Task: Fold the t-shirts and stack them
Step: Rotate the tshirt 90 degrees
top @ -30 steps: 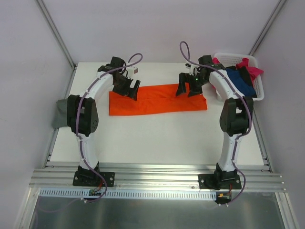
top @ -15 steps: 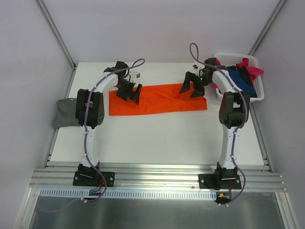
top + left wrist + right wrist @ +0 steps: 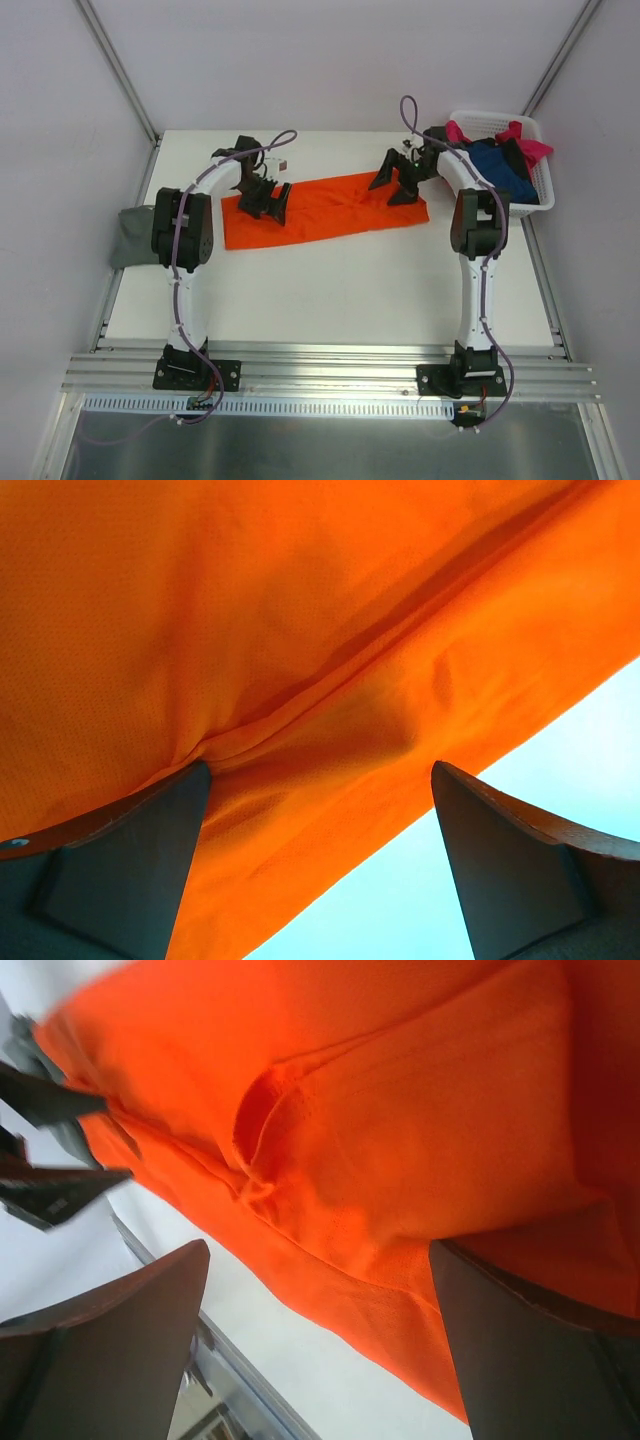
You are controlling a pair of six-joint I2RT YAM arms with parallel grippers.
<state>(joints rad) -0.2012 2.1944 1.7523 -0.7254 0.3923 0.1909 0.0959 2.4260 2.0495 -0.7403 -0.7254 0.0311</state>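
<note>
Top external view has the bright orange cloth t-shirt (image 3: 325, 208) folded into a strip on the white surface (image 3: 330, 290), left gripper (image 3: 268, 200) and right gripper (image 3: 392, 185) both wide open and empty, one over each end, probably lining up the next fold.

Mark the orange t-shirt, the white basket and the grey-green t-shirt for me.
orange t-shirt (image 3: 330, 208), top view, middle of the cloth.
white basket (image 3: 485, 115), top view, far rim.
grey-green t-shirt (image 3: 130, 238), top view, its visible middle.
</note>
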